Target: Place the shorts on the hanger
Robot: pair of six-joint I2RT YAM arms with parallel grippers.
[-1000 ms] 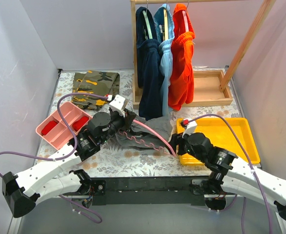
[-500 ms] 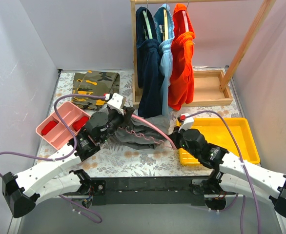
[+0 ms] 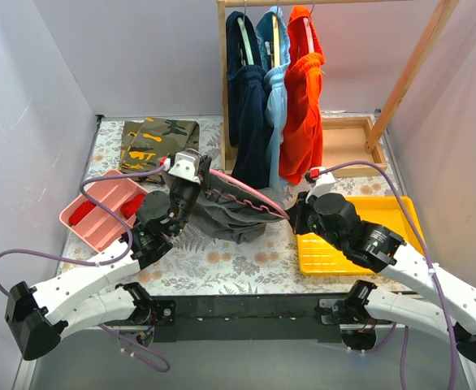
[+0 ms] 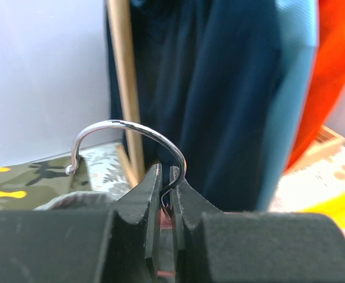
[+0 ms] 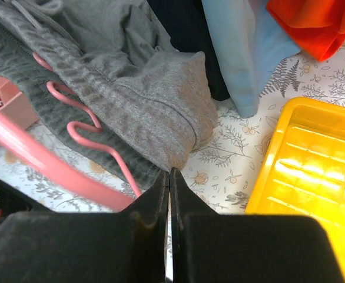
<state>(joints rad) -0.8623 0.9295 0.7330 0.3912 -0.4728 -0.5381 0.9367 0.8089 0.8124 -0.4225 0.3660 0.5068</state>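
Shorts (image 3: 231,218), dark grey, lie draped over the pink hanger (image 3: 250,197) at mid-counter (image 3: 222,264), just near of the hung clothes (image 3: 258,114). The left hand (image 4: 166,177) pinches the stem of the metal hook (image 4: 131,127), apparently to steady and raise the hanger. The right hand (image 5: 169,177), fingers pressed together, sits at the right hem. Whether it nips cloth is unclear, and fabric hides only part of the wavy bar.

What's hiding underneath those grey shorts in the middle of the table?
The wavy bar of the pink hanger pokes out from beneath the waistband of the grey shorts, with the flowered table below. How far the bar runs under the cloth is covered.
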